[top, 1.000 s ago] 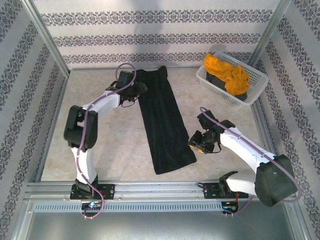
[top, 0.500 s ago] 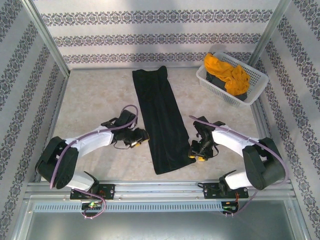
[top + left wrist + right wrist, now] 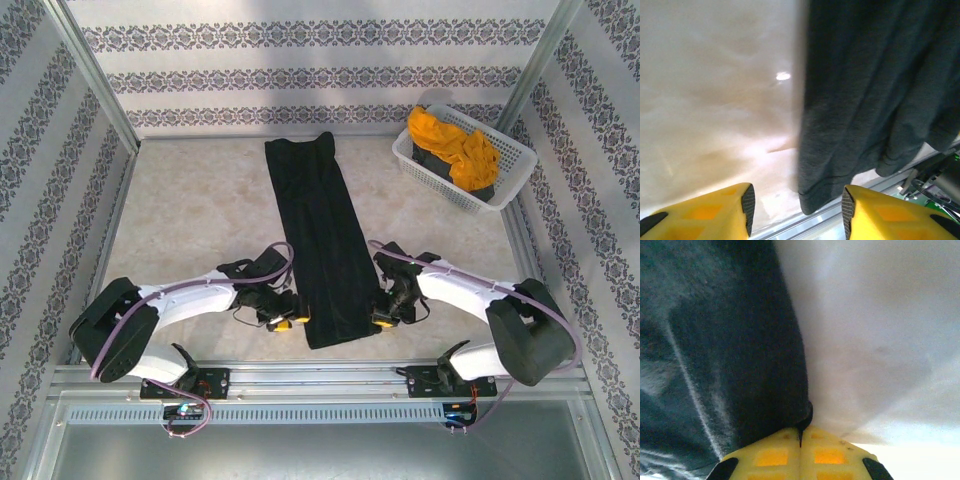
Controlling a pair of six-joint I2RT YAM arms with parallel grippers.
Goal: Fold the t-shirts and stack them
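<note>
Top camera: fixed high behind my bases, looking down and forward over the whole desk (image 3: 200, 220). Left wrist camera: low and close, looking past my left jaws at the black t-shirt (image 3: 865, 100), near corner. Right wrist camera: closer still, past my right jaws along that shirt's right edge. All three share its near end.

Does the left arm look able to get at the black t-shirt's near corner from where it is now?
Probably yes: the left gripper is open, and the black t-shirt has its near corner just ahead of the fingers on bare table, with nothing between.
</note>
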